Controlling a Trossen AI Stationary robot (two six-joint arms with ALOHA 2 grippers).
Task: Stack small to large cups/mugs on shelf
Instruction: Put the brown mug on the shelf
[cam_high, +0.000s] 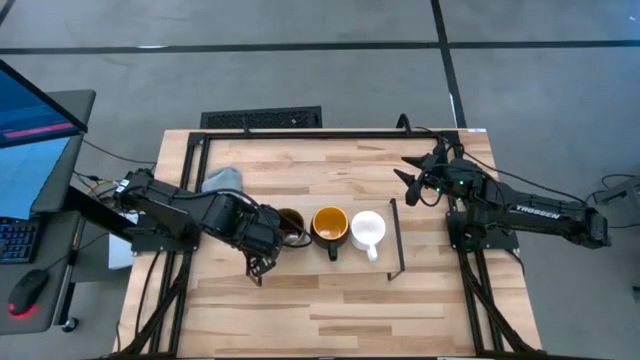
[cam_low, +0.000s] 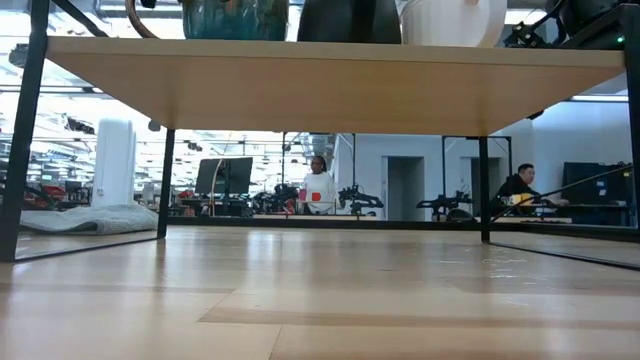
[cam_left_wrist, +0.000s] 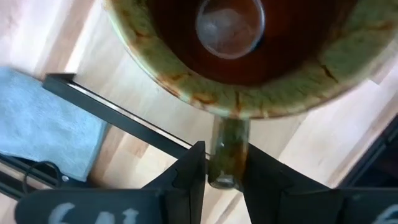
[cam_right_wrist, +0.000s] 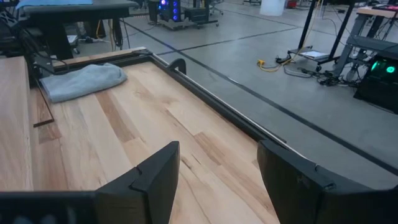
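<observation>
Three mugs stand in a row on the shelf (cam_low: 330, 85), a light-wood board on black wire legs. The olive-brown mug (cam_high: 290, 222) with a dark inside is at the left. The dark mug with a yellow inside (cam_high: 330, 224) is in the middle and the white mug (cam_high: 368, 229) at the right. My left gripper (cam_high: 262, 245) points down over the olive-brown mug (cam_left_wrist: 236, 56) and is shut on it. My right gripper (cam_high: 408, 178) waits open near the table's far right corner, with nothing between its fingers (cam_right_wrist: 155, 180). My left gripper pinches the olive-brown mug's handle (cam_left_wrist: 227, 149) between its two fingers, close to where the handle meets the rim. The fingers (cam_left_wrist: 189, 171) come from above, pointing down, one on each side of the handle. The mug stands upright with its base (cam_low: 235, 30) on the shelf board.
A grey-blue cloth (cam_high: 222, 181) lies on the table beyond the left end of the shelf. The shelf's black wire leg (cam_high: 397, 240) stands just right of the white mug. Bare wooden tabletop (cam_high: 330, 310) runs along the near side.
</observation>
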